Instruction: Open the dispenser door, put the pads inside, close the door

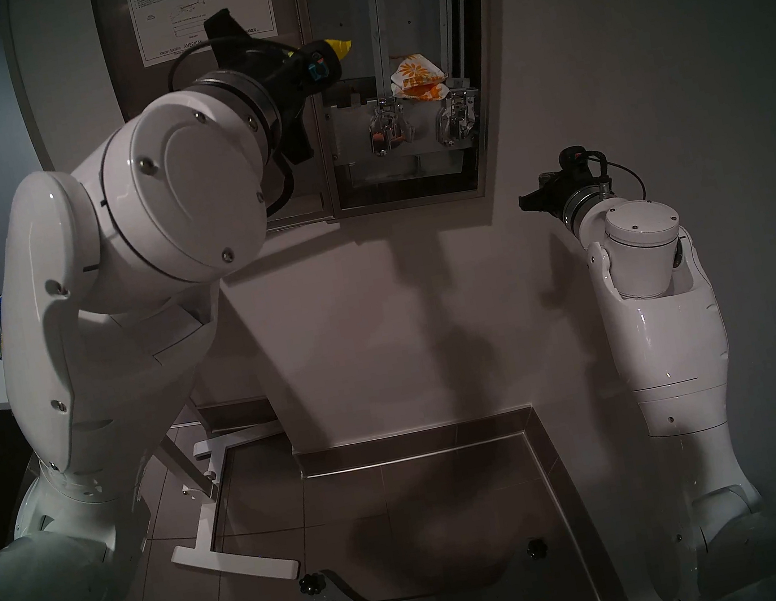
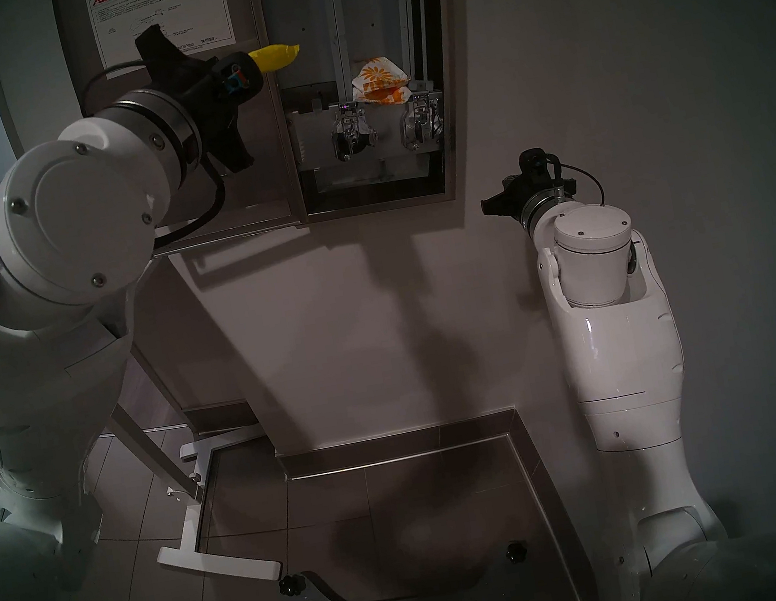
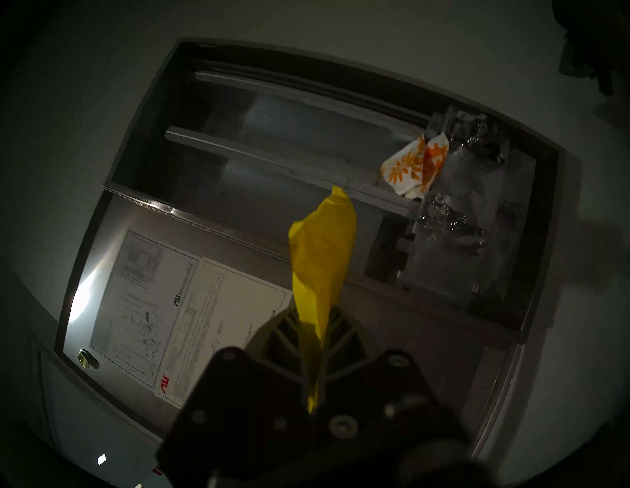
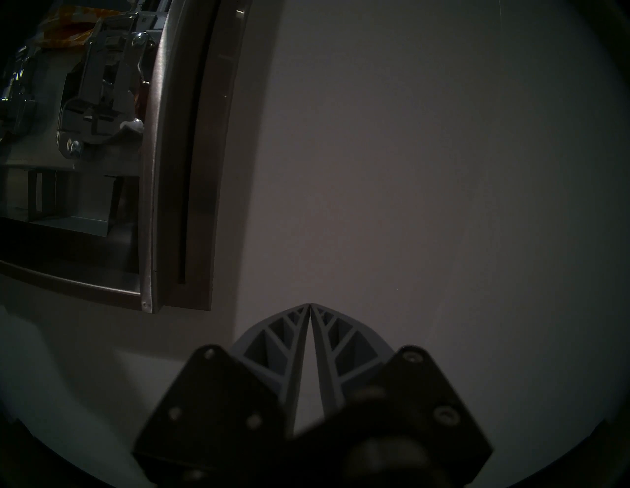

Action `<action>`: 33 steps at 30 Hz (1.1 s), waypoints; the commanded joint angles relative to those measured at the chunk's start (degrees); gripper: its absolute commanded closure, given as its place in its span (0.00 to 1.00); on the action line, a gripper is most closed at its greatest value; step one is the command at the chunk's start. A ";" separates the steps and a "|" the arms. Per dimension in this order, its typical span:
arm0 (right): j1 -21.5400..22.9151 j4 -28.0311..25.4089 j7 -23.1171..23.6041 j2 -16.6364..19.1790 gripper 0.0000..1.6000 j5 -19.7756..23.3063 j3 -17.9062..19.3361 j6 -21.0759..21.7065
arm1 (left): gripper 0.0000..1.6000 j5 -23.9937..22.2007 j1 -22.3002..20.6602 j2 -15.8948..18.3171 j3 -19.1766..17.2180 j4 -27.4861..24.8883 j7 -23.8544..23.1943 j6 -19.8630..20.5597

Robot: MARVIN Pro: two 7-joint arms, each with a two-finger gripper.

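A: Where is the pad (image 3: 322,259)?
B: My left gripper (image 3: 315,344) is clamped on it, long axis aimed at the open cabinet (image 1: 332,7), just right of the door (image 1: 128,80). Right gripper (image 4: 309,306), closed and empty, is farther.

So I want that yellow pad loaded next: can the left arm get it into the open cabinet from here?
Probably yes. The door is swung wide, and the left gripper holds the yellow pad facing the open cabinet; nothing blocks its way.
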 commanded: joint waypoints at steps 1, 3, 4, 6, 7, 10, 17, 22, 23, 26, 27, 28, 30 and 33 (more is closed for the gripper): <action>0.49 -0.86 0.18 0.06 0.68 0.14 0.02 -0.19 | 1.00 -1.94 -4.10 1.73 0.31 -0.39 -5.91 1.66; 0.49 -0.86 0.18 0.07 0.68 0.15 0.01 -0.19 | 1.00 -2.76 -4.53 2.37 0.71 -0.37 -5.36 2.28; 0.49 -0.86 0.18 0.07 0.68 0.16 0.01 -0.19 | 1.00 -3.00 -4.83 2.67 0.90 -0.37 -5.44 2.62; 0.49 -0.86 0.17 0.08 0.68 0.16 0.01 -0.19 | 1.00 -3.97 -5.15 3.31 1.30 -0.35 -4.52 3.16; 0.49 -0.86 0.17 0.08 0.68 0.17 0.01 -0.19 | 1.00 -4.48 -5.44 3.72 1.57 -0.34 -4.21 3.55; 0.49 -0.86 0.16 0.09 0.68 0.19 0.00 -0.19 | 1.00 -5.90 -6.07 4.72 2.23 -0.33 -3.10 4.07; 0.49 -0.86 0.15 0.11 0.68 0.21 -0.01 -0.19 | 1.00 -8.04 -7.59 6.41 3.43 -0.32 -2.27 4.07; 0.49 -0.86 0.13 0.12 0.68 0.23 -0.02 -0.19 | 1.00 -8.11 -9.55 4.39 6.78 2.33 -0.60 4.07; 0.49 -0.85 0.13 0.13 0.68 0.23 -0.02 -0.19 | 1.00 -8.09 -9.82 3.85 7.42 3.02 -0.04 4.07; 0.49 -0.85 0.12 0.13 0.68 0.24 -0.02 -0.19 | 1.00 -8.55 -10.59 1.89 9.06 5.64 1.57 4.07; 0.49 -0.85 0.12 0.13 0.68 0.24 -0.02 -0.19 | 1.00 -8.53 -10.85 1.43 9.52 6.41 1.97 4.07; 0.49 -0.85 0.12 0.14 0.68 0.25 -0.02 -0.19 | 1.00 -8.48 -11.27 0.91 10.06 7.43 2.42 4.07; 0.49 -0.85 0.12 0.14 0.68 0.25 -0.03 -0.19 | 1.00 -8.15 -12.09 -0.03 10.98 9.24 3.36 4.07; 0.49 -0.85 0.11 0.15 0.68 0.26 -0.03 -0.19 | 1.00 -8.04 -13.22 -1.37 11.84 11.62 4.54 4.07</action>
